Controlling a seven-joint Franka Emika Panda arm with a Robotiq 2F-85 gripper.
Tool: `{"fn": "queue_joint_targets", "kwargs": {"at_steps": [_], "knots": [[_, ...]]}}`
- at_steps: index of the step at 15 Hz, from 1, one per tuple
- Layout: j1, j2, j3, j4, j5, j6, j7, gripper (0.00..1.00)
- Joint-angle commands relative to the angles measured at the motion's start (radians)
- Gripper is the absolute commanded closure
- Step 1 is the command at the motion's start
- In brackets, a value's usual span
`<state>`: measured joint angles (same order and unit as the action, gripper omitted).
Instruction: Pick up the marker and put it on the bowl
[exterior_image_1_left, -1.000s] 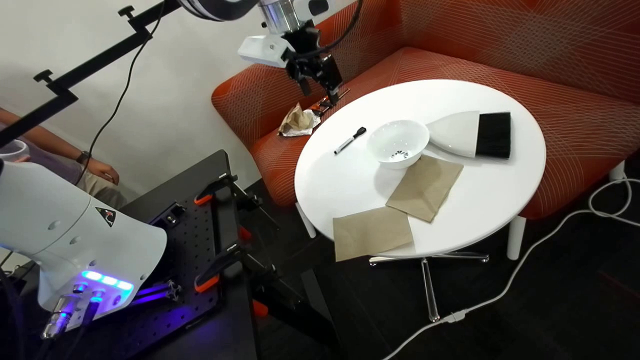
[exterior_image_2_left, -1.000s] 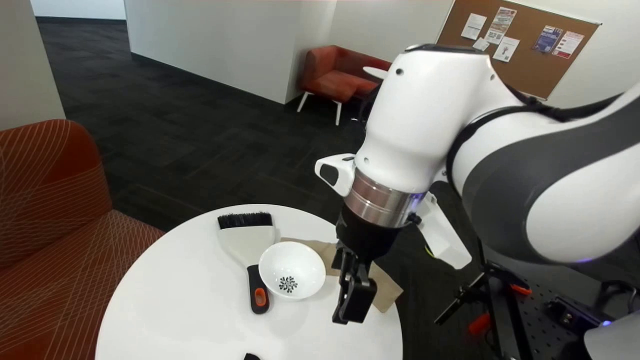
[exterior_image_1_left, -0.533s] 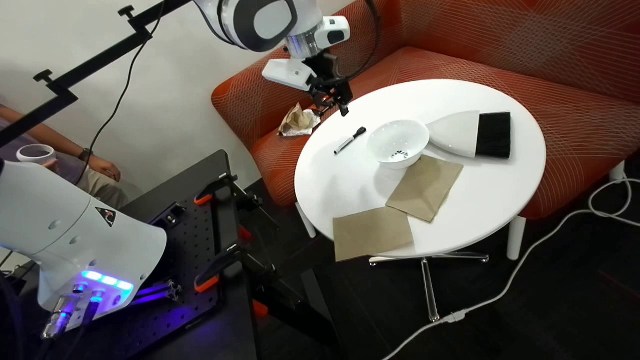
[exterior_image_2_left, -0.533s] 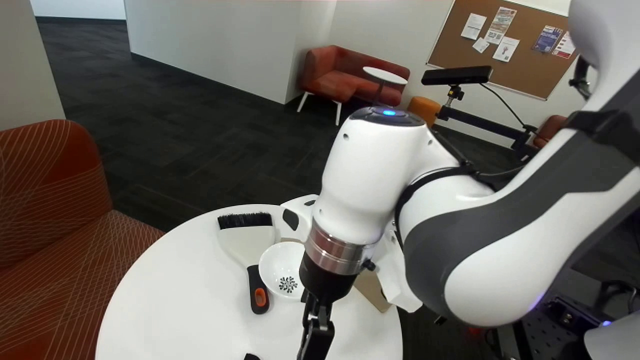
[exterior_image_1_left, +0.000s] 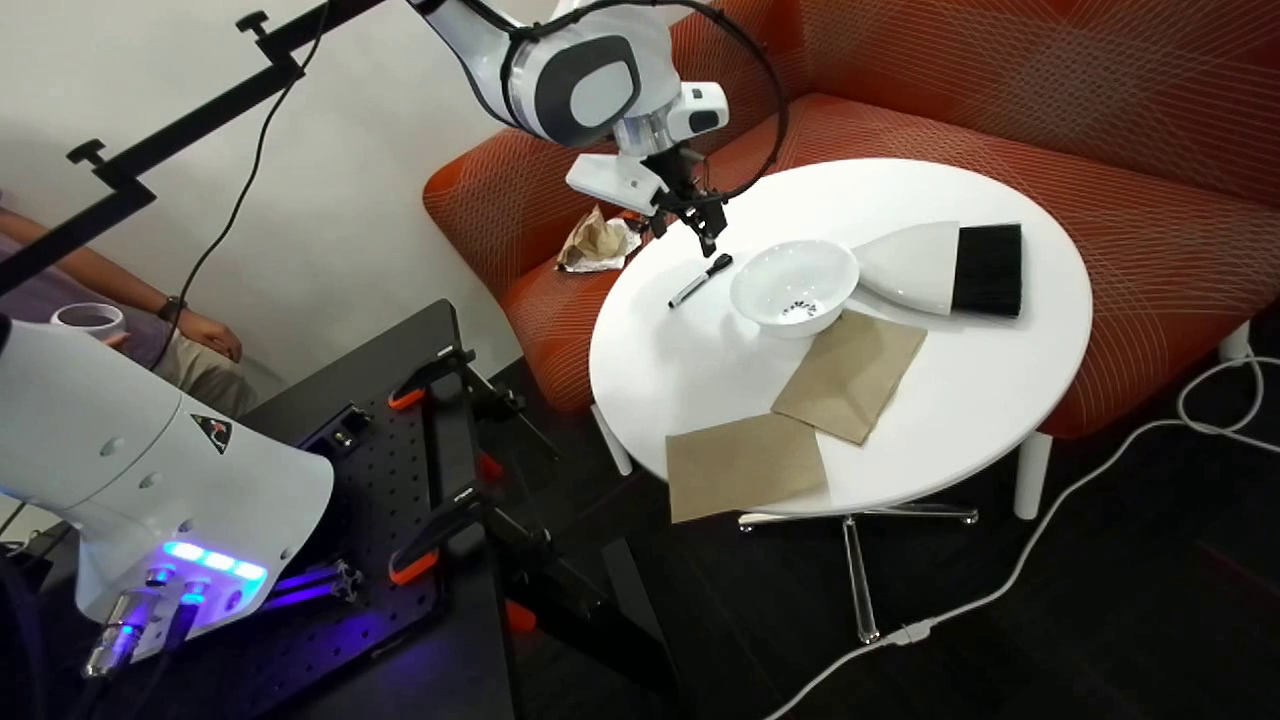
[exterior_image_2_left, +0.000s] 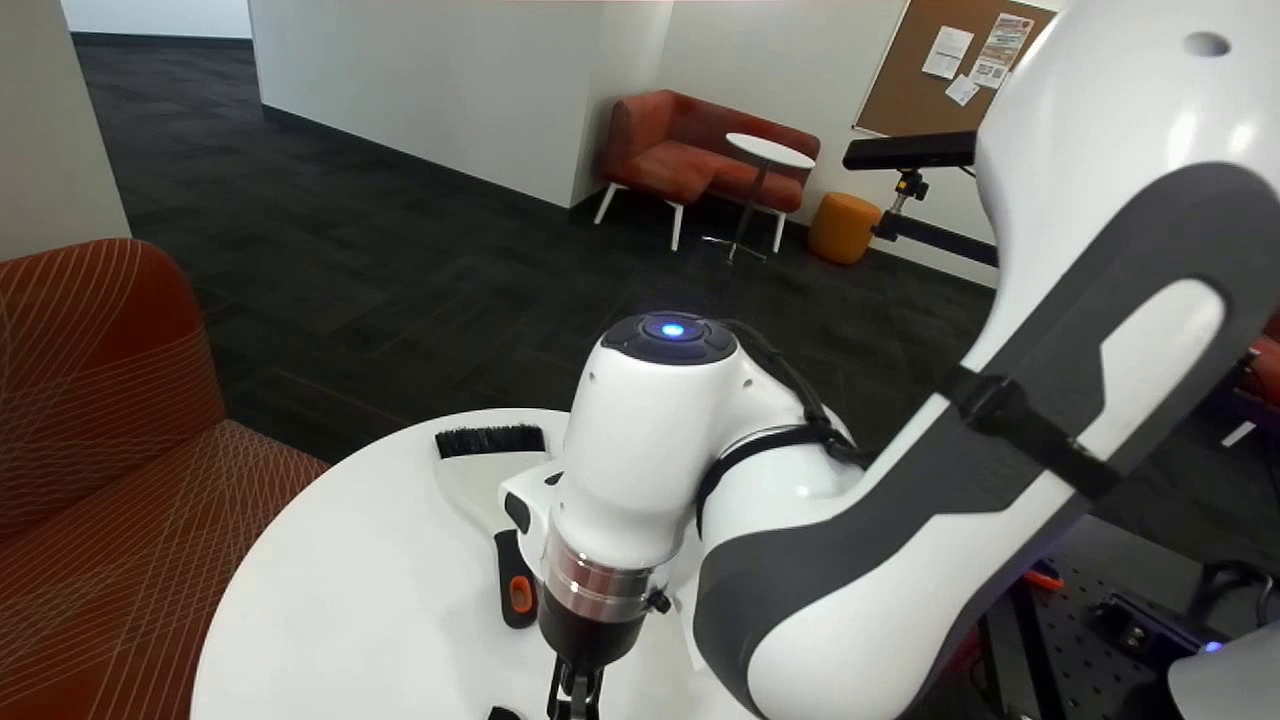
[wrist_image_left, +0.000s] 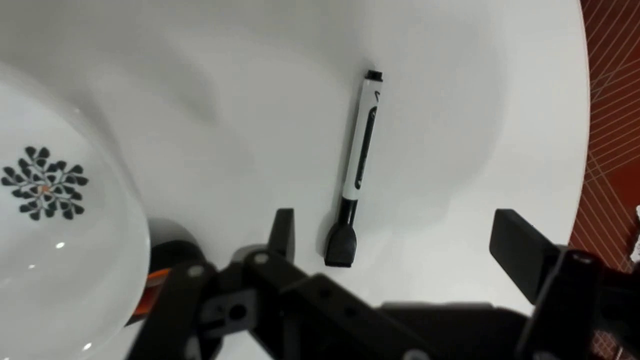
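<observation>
Right now, I am hovering my gripper (wrist_image_left: 392, 240) near the bowl (wrist_image_left: 100, 230), its jaws standing wide apart, the marker (wrist_image_left: 356, 170) lying on the table (exterior_image_1_left: 965, 390) near the bowl, apart from it, a brush (exterior_image_1_left: 925, 268) lying just beside the bowl, bristles (exterior_image_1_left: 988, 270) pointing away from it.

Extends from a white base (exterior_image_1_left: 200, 470), well apart from the desk (exterior_image_1_left: 680, 370), with a bent arm (exterior_image_2_left: 960, 560) sloping down toward the desk. Glows blue at the base and on top of the wrist (exterior_image_2_left: 630, 460). Points that wrist downward above the desk. Holds two black fingers (wrist_image_left: 522, 255) over the desk, near its edge, spread wide apart.
</observation>
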<state>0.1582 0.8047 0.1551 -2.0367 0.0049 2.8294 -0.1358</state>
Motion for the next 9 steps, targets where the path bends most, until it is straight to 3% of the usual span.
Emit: {"fn": "queue_joint_targets", "kwargs": {"at_steps": [1, 9], "knots": [[0.030, 0.064, -0.025, 0.069, -0.019, -0.008, 0.055, 0.00], [0.039, 0.129, -0.033, 0.132, -0.017, -0.013, 0.068, 0.00]]}}
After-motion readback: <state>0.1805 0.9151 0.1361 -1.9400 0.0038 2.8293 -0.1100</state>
